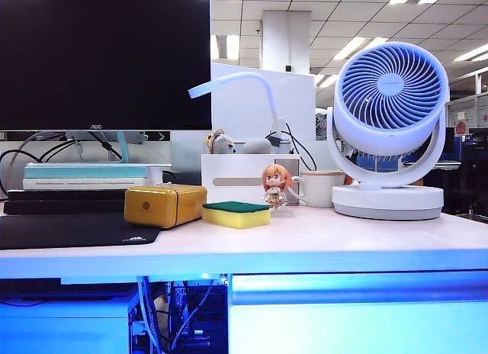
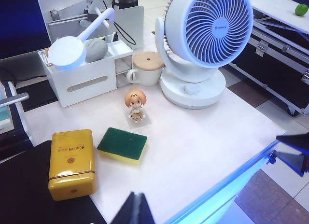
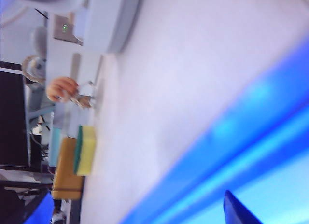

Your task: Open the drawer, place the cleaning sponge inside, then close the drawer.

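Observation:
The cleaning sponge (image 1: 236, 214), yellow with a dark green top, lies flat on the white desk between a yellow box and a small figurine. It also shows in the left wrist view (image 2: 122, 144) and the right wrist view (image 3: 85, 151). The drawer (image 1: 358, 320) is the wide blue-lit panel under the desk's right half, and it looks shut. My left gripper (image 2: 136, 210) hangs shut and empty above the desk's front edge, short of the sponge. My right gripper (image 3: 140, 215) stands open and empty in front of the drawer front (image 3: 287, 192); it also shows by the desk edge (image 2: 291, 151). Neither gripper shows in the exterior view.
A glossy yellow box (image 1: 164, 204) sits left of the sponge, with a figurine (image 1: 275, 187) and a mug (image 1: 320, 188) to the right. A large white fan (image 1: 389, 133), a white organizer (image 1: 248, 177), a lamp, a monitor (image 1: 105, 60) and a black mat (image 1: 69, 230) fill the rest.

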